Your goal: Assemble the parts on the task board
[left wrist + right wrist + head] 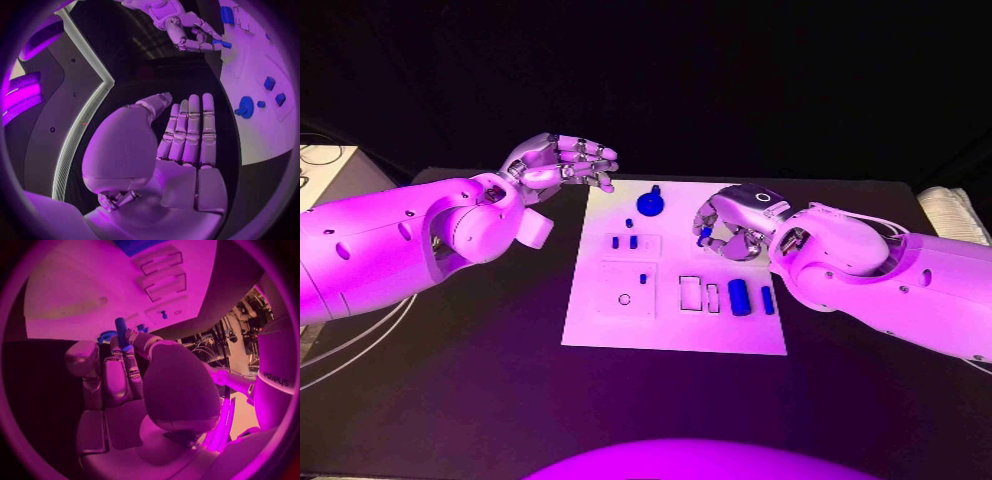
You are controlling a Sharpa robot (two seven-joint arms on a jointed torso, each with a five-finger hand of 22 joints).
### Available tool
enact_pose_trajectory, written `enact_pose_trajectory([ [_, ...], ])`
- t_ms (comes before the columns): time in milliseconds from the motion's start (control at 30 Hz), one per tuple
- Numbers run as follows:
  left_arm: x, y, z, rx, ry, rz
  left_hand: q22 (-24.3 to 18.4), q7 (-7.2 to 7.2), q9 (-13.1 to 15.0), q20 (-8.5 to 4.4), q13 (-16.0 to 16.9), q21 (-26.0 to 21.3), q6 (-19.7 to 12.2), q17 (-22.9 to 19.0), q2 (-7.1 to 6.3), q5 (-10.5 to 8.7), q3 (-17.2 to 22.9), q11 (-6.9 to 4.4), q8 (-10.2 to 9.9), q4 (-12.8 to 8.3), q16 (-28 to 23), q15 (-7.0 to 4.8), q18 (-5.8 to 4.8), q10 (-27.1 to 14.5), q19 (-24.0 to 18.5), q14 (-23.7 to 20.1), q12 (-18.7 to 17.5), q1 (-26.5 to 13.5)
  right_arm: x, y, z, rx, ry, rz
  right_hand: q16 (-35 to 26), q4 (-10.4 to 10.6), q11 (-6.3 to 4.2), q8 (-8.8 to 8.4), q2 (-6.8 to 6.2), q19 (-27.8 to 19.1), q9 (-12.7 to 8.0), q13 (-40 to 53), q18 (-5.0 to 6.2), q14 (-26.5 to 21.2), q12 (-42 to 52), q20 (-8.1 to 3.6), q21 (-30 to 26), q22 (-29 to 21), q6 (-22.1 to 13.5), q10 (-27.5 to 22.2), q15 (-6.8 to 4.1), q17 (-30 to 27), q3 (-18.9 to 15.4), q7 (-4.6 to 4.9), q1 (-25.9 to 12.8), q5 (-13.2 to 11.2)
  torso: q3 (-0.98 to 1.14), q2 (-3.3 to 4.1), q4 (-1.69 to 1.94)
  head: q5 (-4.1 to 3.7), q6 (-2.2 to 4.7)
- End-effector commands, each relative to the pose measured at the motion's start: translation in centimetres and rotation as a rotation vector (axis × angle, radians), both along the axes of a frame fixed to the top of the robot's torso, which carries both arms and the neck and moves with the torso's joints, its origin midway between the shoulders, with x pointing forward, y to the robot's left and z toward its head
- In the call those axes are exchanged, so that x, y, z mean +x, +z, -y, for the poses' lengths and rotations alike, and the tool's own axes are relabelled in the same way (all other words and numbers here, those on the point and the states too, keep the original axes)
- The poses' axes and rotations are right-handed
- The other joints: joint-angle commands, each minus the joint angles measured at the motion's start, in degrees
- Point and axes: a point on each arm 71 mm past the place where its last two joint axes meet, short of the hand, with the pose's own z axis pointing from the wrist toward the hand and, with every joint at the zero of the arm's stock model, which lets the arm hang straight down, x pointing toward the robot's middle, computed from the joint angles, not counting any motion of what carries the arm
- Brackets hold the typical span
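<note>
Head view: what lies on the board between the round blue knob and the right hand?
Bare white task board. The round blue knob and right hand, holding a small blue peg, have nothing between them.

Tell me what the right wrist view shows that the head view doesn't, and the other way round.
Right wrist view alone: a close look at the small blue part that the right hand pinches at its fingertips, standing up clear of them.

Head view alone: the left hand raised beside the board's far left corner, holding nothing, and the blue knob-shaped part near the board's far edge.

Both: the white task board with its rectangular recesses, and the right hand over it.
</note>
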Motion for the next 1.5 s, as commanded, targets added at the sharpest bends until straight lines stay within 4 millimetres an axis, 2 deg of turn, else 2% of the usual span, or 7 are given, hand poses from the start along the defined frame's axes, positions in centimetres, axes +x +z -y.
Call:
enact_pose_trajectory([
  [33, 0.0, 0.0, 0.3, -0.016, -0.019, -0.003, -0.1, 0.37, -0.1, 0.09, 0.1, -0.2, 0.1, 0.1, 0.45, -0.05, -0.2, 0.37, -0.2, 0.1, -0.4, 0.30, 0.55, -0.2, 0.4, 0.1, -0.2, -0.3, -0.9, 0.7, -1.1, 0.039, 0.031, 0.020, 0.4, -1.6, -3.56, 0.39, 1.49, 0.2, 0.1, 2.4, -0.81, 0.7, 0.2, -0.39, 0.3, 0.2, 0.4, 3.8, -0.39, 0.1, 1.3, 0.10, 0.7, 0.1, -0.02, 0.06, 0.02, 0.27, 0.00],
  [167, 0.1, 0.0, 0.4, -0.017, -0.019, -0.002, -0.1, 0.37, -0.1, 0.09, 0.1, -0.2, 0.1, 0.1, 0.45, -0.05, -0.2, 0.37, -0.2, 0.1, -0.4, 0.30, 0.55, -0.2, 0.4, 0.1, -0.2, -0.3, -2.2, 0.7, -3.6, 0.065, 0.100, 0.003, 0.4, -1.7, -3.57, 0.41, 1.48, 0.2, 0.2, 2.4, -0.82, 0.7, 0.2, -0.40, 0.4, 0.2, 0.4, 3.9, -0.40, 0.0, 1.3, 0.10, 0.7, 0.1, 0.04, 0.00, -0.15, 0.82, 0.08],
  [333, 0.2, 0.0, 0.7, -0.020, -0.021, 0.000, -0.2, 0.35, -0.1, 0.10, 0.1, -0.3, 0.1, 0.2, 0.49, -0.04, -0.2, 0.35, -0.2, 0.1, -0.4, 0.29, 0.57, -0.2, 0.4, 0.1, -0.2, -0.2, -3.8, 0.0, -6.8, 0.085, 0.181, -0.018, 0.2, -1.8, -3.55, 0.43, 1.48, 0.1, 0.2, 2.5, -0.78, 0.6, 0.1, -0.43, 0.2, 0.1, 0.4, 3.9, -0.41, -0.3, 1.4, 0.12, 0.7, 0.2, -0.06, -0.10, 0.04, 1.32, -0.07],
  [433, 0.3, 0.0, 0.9, -0.023, -0.020, 0.002, -0.2, 0.35, -0.1, 0.10, 0.1, -0.3, 0.1, 0.2, 0.49, -0.04, -0.2, 0.35, -0.2, 0.1, -0.4, 0.29, 0.57, -0.2, 0.4, 0.1, -0.2, -0.2, -4.6, -0.7, -8.2, 0.092, 0.215, -0.034, 0.2, -1.9, -3.55, 0.44, 1.48, 0.1, 0.2, 2.5, -0.77, 0.6, 0.1, -0.43, 0.1, 0.1, 0.4, 3.9, -0.41, -0.2, 1.5, 0.13, 0.7, 0.2, -0.10, -0.04, 0.18, 1.58, -0.05],
  [633, 0.4, 0.0, 1.2, -0.027, -0.019, 0.003, -0.2, 0.33, -0.1, 0.10, 0.1, -0.3, 0.1, 0.2, 0.51, -0.03, -0.2, 0.34, -0.2, 0.1, -0.4, 0.28, 0.58, -0.2, 0.4, 0.1, -0.2, -0.2, -5.6, -2.4, -10.3, 0.103, 0.255, -0.070, -0.1, -2.1, -3.51, 0.43, 1.51, 0.1, 0.3, 2.6, -0.76, 0.5, 0.0, -0.45, 0.1, 0.1, 0.3, 3.8, -0.41, -0.7, 1.6, 0.20, 0.7, 0.2, -0.02, 0.14, 0.09, 2.27, -0.16],
  [900, 0.4, 0.0, 1.5, -0.029, -0.024, 0.003, -0.2, 0.33, -0.1, 0.10, 0.1, -0.3, 0.1, 0.2, 0.51, -0.03, -0.2, 0.34, -0.2, 0.1, -0.4, 0.28, 0.58, -0.2, 0.4, 0.1, -0.2, -0.2, -5.9, -4.2, -11.6, 0.093, 0.263, -0.094, -0.3, -2.2, -3.47, 0.44, 1.51, 0.1, 0.3, 2.6, -0.74, 0.4, -0.1, -0.46, -0.1, 0.0, 0.2, 3.8, -0.39, -0.9, 1.8, 0.25, 0.7, 0.3, -0.02, 0.21, 0.05, 3.30, -0.69],
  [1500, 0.3, 0.0, 1.5, -0.028, -0.028, -0.002, -0.3, 0.31, -0.1, 0.09, 0.1, -0.4, 0.2, 0.3, 0.53, -0.03, -0.2, 0.31, -0.2, 0.1, -0.5, 0.26, 0.61, -0.1, 0.5, 0.1, -0.2, -0.1, -5.2, -5.7, -11.5, 0.045, 0.242, -0.110, -0.2, -2.3, -3.45, 0.46, 1.51, 0.1, 0.4, 2.7, -0.77, 0.5, -0.1, -0.46, 0.1, 0.1, 0.2, 3.8, -0.38, -0.8, 1.9, 0.28, 0.6, 0.3, 0.01, 0.11, 0.02, 3.54, -1.38],
])
